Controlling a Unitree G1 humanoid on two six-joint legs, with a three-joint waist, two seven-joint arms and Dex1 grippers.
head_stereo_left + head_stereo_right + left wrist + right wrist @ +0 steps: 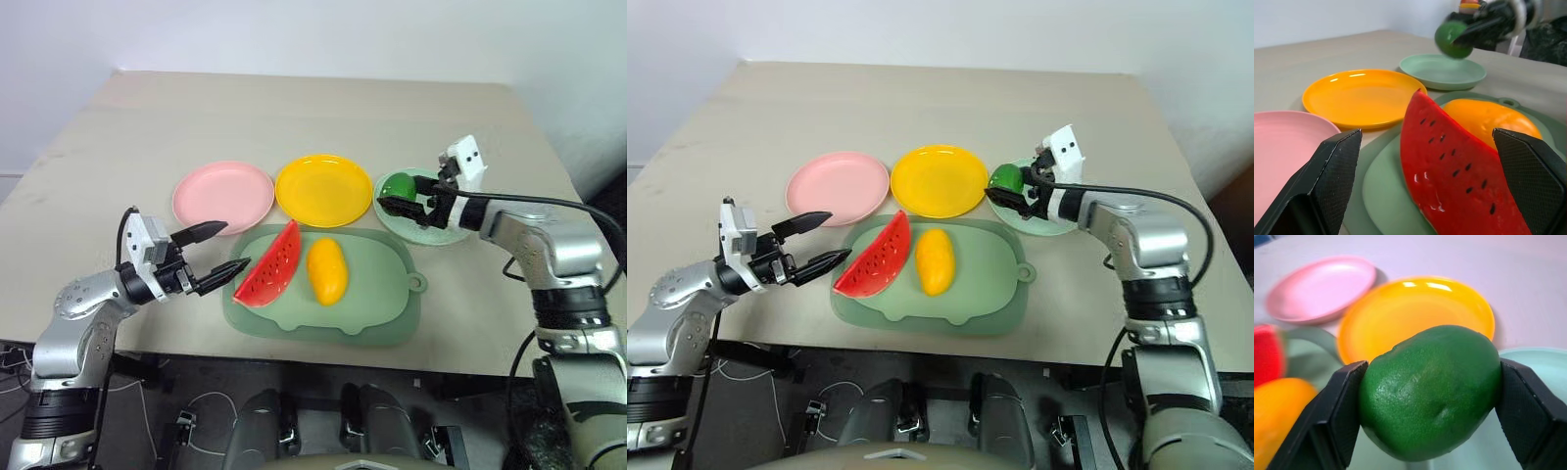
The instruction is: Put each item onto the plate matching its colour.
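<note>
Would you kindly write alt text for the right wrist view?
The right gripper clamps a green fruit between its black fingers, above the mint plate. Behind lie the yellow plate and pink plate.

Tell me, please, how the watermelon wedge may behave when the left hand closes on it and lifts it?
The watermelon wedge looks like rigid moulded plastic, so it probably keeps its shape. Its red face is glossy, so it may slip between the fingers of the open left hand. It leans on its curved rind on the green mat, so a nudge could rock or tip it.
</note>
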